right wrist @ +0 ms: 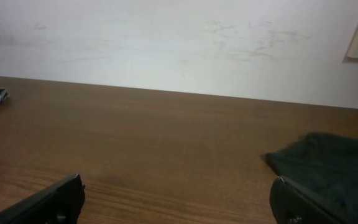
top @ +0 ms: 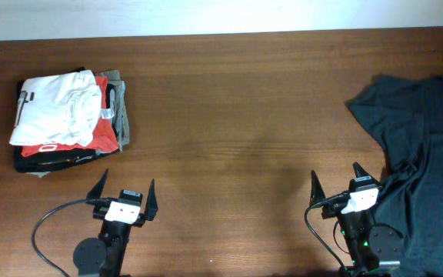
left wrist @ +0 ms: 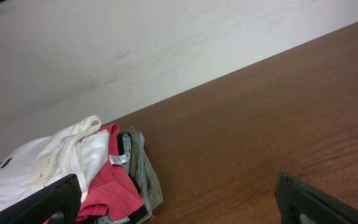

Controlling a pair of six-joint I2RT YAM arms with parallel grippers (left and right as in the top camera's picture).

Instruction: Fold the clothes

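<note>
Overhead: we note left gripper (top: 125, 186), right gripper (top: 335, 178) spread wide, empty; T-shirt (top: 429, 131) bunched against the latter could snag.

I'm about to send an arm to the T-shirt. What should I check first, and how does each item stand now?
1. Left gripper open and empty: ok.
2. Right gripper open and empty: ok.
3. T-shirt lying flat: not ok, it is bunched at the right side of the table.
4. Whole T-shirt in view: not ok, it runs off the overhead view's right edge.
5. Folded stack apart from T-shirt: ok, it sits far left.
6. T-shirt free of right arm: cannot tell, fabric lies right beside it.
</note>
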